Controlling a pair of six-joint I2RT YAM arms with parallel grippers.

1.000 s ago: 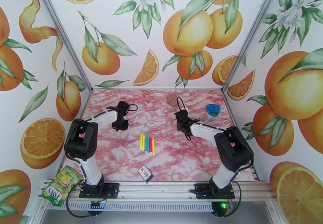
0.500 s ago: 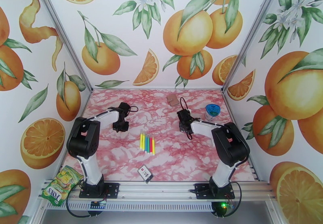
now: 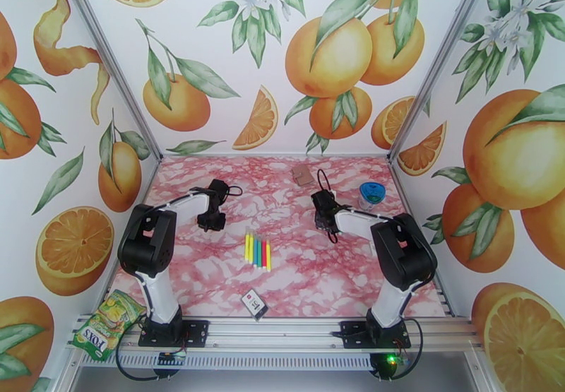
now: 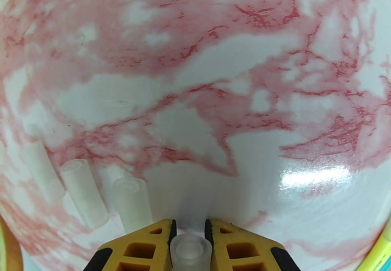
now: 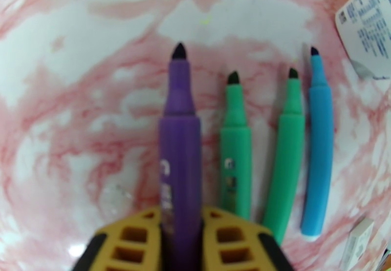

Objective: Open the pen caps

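Lowest in the overhead view, a snack packet sits at lower left, and the card lies just below centre on the marble table. Above the card, a row of markers lies side by side at mid-frame, too small there for you to judge their caps. Your left gripper hangs left of that row and your right gripper right of it.

In the left wrist view, the yellow fingers at the bottom edge are closed against a clear cap. Three loose caps lie at lower left.

In the right wrist view, the fingers clamp a purple marker, its bare black tip pointing up-frame. Two green markers and a blue marker lie uncapped just to its right.

Towards the back, the blue-lidded container stands at right.
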